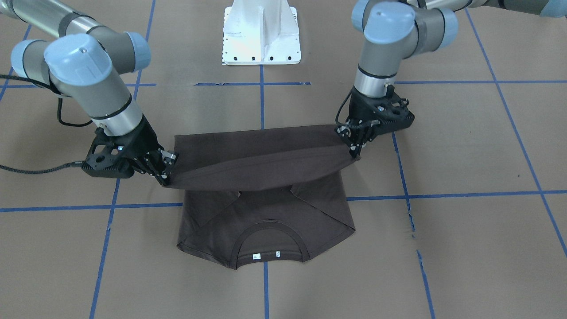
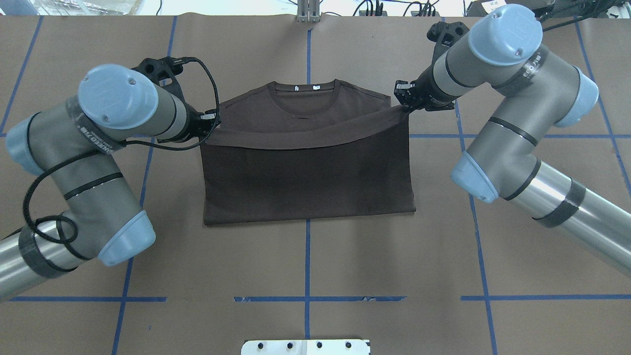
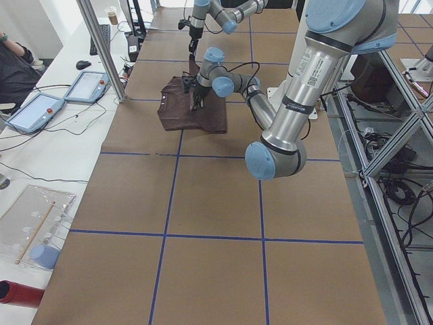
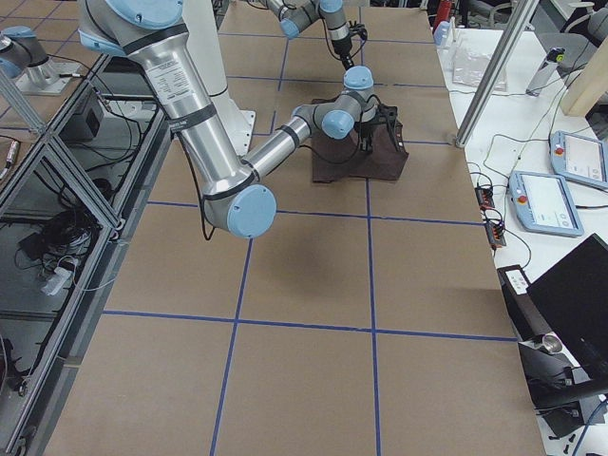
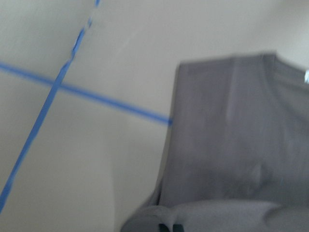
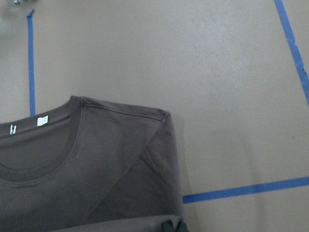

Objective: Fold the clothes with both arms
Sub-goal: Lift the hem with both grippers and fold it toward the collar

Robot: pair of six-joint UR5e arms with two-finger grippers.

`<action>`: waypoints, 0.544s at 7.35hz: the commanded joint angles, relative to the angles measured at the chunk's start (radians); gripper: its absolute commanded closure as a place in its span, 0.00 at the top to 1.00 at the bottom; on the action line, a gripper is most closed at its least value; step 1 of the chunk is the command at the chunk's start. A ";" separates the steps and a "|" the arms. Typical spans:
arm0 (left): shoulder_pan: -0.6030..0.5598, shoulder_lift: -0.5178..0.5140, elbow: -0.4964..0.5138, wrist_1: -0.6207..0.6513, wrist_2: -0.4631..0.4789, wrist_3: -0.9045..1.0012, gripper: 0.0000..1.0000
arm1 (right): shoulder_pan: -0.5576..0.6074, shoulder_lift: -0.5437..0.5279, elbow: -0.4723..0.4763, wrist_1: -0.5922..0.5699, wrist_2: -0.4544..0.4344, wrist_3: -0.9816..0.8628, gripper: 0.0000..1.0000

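The dark brown T-shirt (image 2: 305,177) lies in the middle of the desk (image 2: 394,266), collar (image 2: 304,88) on the side away from the robot, sleeves tucked in; its near half is doubled over, the free edge held up and stretched between the arms; the left gripper (image 2: 211,120) pinches one corner of that edge, the right gripper (image 2: 407,105) the other; blue tape lines (image 2: 307,256) cross the desk; a white pedestal (image 1: 261,33) stands at the robot's side.

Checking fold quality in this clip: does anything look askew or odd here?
Slightly: the lifted hem of the T-shirt runs askew, because the right gripper holds its corner nearer the collar than the left gripper does. Nothing else stands out.
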 commanded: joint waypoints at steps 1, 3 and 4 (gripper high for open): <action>-0.043 -0.028 0.179 -0.163 0.003 0.038 0.00 | 0.035 0.066 -0.152 0.075 0.010 -0.011 0.00; -0.057 -0.035 0.224 -0.193 0.004 0.054 0.00 | 0.069 0.107 -0.266 0.122 0.018 -0.013 0.00; -0.059 -0.045 0.236 -0.193 0.006 0.058 0.00 | 0.071 0.127 -0.290 0.124 0.018 -0.014 0.00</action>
